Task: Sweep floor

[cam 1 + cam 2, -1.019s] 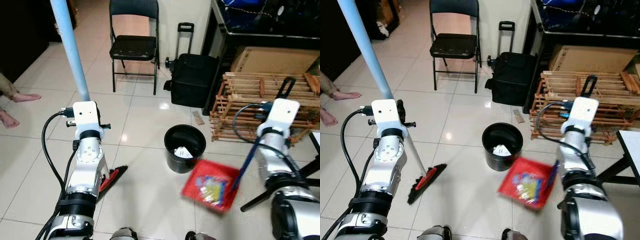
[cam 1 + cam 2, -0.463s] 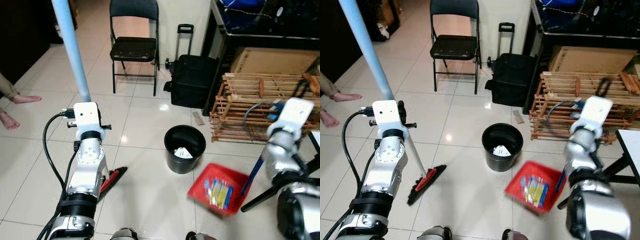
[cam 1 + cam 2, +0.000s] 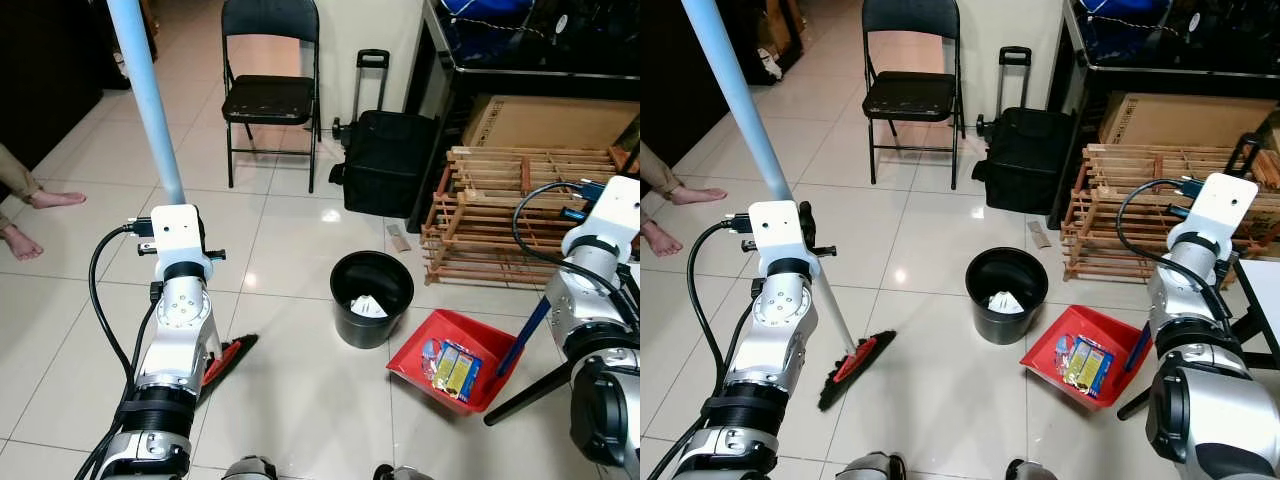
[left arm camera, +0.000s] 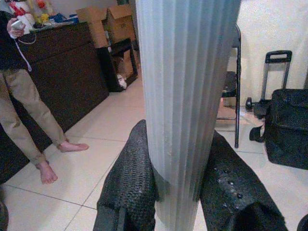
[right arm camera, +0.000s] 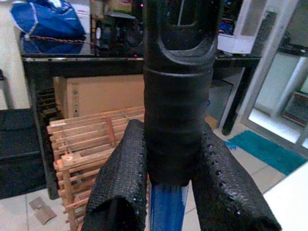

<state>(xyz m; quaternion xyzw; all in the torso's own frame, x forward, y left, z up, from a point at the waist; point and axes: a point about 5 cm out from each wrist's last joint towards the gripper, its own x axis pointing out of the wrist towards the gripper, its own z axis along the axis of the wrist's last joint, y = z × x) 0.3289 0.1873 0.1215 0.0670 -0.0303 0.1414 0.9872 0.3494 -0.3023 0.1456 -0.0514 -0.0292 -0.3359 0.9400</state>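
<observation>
Landmark: black bin [image 3: 371, 297] on the tiled floor [image 3: 290, 380], white crumpled paper inside.
Left gripper [image 4: 179, 192]: clamped on the pale blue broom pole [image 3: 148, 100], one black finger pressed to each side of it; held up and well to the robot's left of the bin.
Broom head [image 3: 855, 367]: red and black, bristles on the tiles, left of the bin and nearer the robot than it.
Right gripper [image 5: 168, 187]: clenched around the black grip of the dustpan handle [image 5: 177, 86], blue shaft [image 3: 1137, 348] running down from it; up and well to the right of the bin.
Dustpan [image 3: 1083, 357]: red, held up off the floor just right of the bin and slightly nearer the robot, close to the bin, contact not clear.
Dustpan contents: colourful wrappers [image 3: 1084, 362] lying in the tray.
Behind the bin: black rolling suitcase [image 3: 388, 160] by the wall, black folding chair [image 3: 268, 85] to the left of the suitcase.
Right of the bin, further back: wooden crate [image 3: 510, 215], cardboard box [image 3: 545, 122] behind it under a dark table.
Small flat scrap [image 3: 397, 237]: on the tiles between the bin and the suitcase.
Far left of the bin: a person's bare feet [image 3: 35, 220] on the floor.
</observation>
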